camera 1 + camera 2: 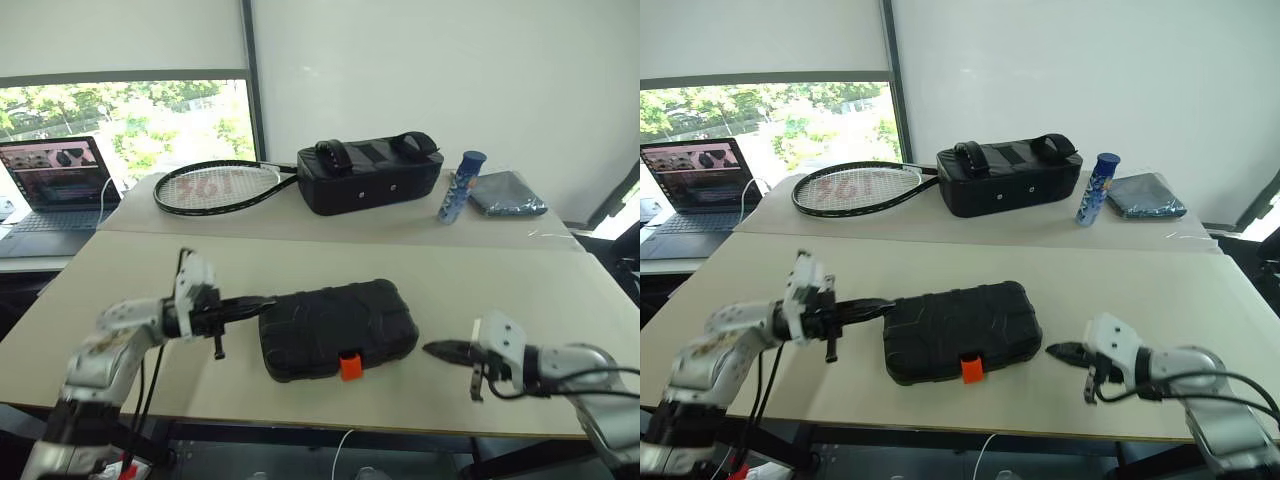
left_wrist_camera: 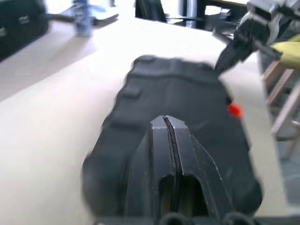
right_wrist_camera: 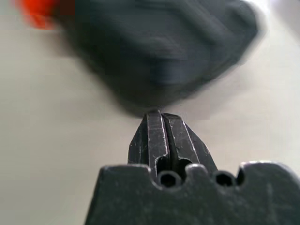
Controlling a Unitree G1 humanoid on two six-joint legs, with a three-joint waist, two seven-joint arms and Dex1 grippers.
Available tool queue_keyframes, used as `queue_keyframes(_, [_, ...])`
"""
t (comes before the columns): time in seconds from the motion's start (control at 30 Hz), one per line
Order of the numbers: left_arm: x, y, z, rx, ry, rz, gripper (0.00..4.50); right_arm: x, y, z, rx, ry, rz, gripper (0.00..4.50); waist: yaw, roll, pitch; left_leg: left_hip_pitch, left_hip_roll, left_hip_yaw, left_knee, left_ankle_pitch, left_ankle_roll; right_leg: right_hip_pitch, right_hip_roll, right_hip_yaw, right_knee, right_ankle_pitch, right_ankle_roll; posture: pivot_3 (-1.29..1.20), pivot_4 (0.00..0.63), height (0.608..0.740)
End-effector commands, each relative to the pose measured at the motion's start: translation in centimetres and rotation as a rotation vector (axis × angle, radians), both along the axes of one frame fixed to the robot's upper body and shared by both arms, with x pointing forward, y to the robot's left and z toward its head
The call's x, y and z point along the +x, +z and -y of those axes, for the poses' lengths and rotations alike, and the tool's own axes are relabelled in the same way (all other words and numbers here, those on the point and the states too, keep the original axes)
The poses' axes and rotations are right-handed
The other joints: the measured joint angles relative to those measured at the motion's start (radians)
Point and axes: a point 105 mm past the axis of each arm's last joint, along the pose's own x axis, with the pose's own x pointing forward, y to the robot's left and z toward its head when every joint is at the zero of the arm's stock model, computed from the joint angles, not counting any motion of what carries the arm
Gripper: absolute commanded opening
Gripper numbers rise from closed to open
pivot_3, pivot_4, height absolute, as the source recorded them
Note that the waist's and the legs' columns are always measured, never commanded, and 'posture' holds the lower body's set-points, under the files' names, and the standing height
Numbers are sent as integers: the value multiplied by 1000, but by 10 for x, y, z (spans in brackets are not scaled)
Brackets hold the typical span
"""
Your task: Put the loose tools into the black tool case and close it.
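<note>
The black tool case (image 1: 335, 325) lies flat and closed in the middle of the near table, its orange latch (image 1: 349, 366) facing the front edge. My left gripper (image 1: 265, 301) is shut and empty, pointing at the case's left end, its tips just at or over that end (image 2: 165, 119). My right gripper (image 1: 430, 349) is shut and empty too, hovering a short way off the case's right end, pointing toward it (image 3: 159, 113). The loose tools are out of view.
On the far table lie a tennis racket (image 1: 215, 187), a bigger black padded bag (image 1: 368, 175), a blue bottle (image 1: 460, 185) and a grey folded cloth (image 1: 507, 193). A laptop (image 1: 55, 185) stands at the far left. Bare tabletop surrounds the case.
</note>
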Motion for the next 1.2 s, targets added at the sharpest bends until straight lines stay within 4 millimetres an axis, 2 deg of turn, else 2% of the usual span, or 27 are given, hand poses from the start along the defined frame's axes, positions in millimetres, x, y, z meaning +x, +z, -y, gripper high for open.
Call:
queue_keyframes(0.03, [7, -4, 29, 67, -68, 16, 31, -17, 13, -38, 87, 47, 3, 0, -10, 0, 0, 0, 0, 0, 0, 0, 0, 0, 0, 0, 0, 0, 0, 0, 150, 740])
queue_keyframes(0.2, [31, -24, 58, 158, -41, 11, 31, -19, 8, -70, 148, 21, -7, 0, -15, 0, 0, 0, 0, 0, 0, 0, 0, -1, 1, 1, 0, 0, 0, 0, 150, 740])
queue_keyframes(0.33, [39, -33, 70, 219, -28, 29, 31, -13, 5, -80, 152, 2, 7, 0, -7, 0, 0, -2, 0, -1, 0, 0, 0, -2, 1, 1, 0, 0, 0, 0, 150, 740])
queue_keyframes(0.7, [36, -57, 71, 296, -29, -1, 31, -8, -12, -96, 94, 44, -23, 0, -6, 0, 0, -1, -1, -1, 0, 0, 0, -1, 0, 1, 0, 0, 0, 0, 150, 740])
queue_keyframes(0.9, [38, -62, 72, 304, -7, -9, 31, 1, -10, -100, 111, 19, -1, 0, -6, 0, 0, 0, -1, -1, 0, 0, 0, 0, 0, 1, 0, 0, 0, 0, 150, 740])
queue_keyframes(1.2, [39, -84, 70, 408, 8, -45, 31, 12, -8, -96, 102, -27, 34, 0, -7, -1, -1, 5, -1, -1, 0, 0, 0, 4, 1, 1, 0, 0, 0, 0, 150, 740])
